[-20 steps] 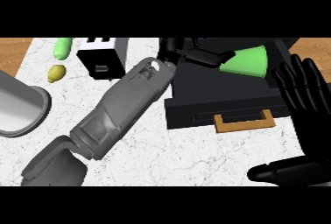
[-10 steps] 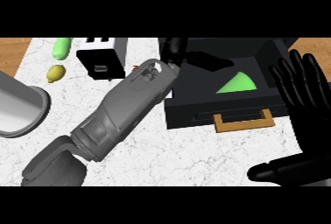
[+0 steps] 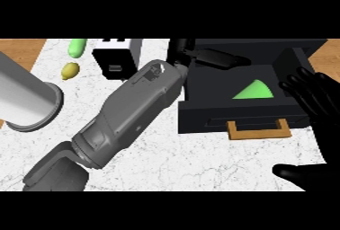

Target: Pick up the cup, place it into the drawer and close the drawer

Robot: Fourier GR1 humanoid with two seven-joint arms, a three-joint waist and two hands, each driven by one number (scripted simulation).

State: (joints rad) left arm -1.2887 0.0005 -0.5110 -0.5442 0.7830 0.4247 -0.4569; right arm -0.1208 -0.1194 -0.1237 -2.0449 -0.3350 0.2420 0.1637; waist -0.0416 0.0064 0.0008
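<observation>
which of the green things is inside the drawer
The bright green cup, lying in the open black drawer. The pale green oblong item and the yellow-green fruit sit on the counter at upper left.

The table (image 3: 199, 157) has a white, grey-veined marble look, smooth and matt, with bare wood at its edges. The drawer (image 3: 219, 117) is matt black with a wooden-looking tan handle (image 3: 259, 133). The green cup (image 3: 254, 90) inside looks like smooth plastic. The grey cylinder (image 3: 23, 101) looks like brushed metal. The left forearm (image 3: 129, 117) is dull grey.
</observation>
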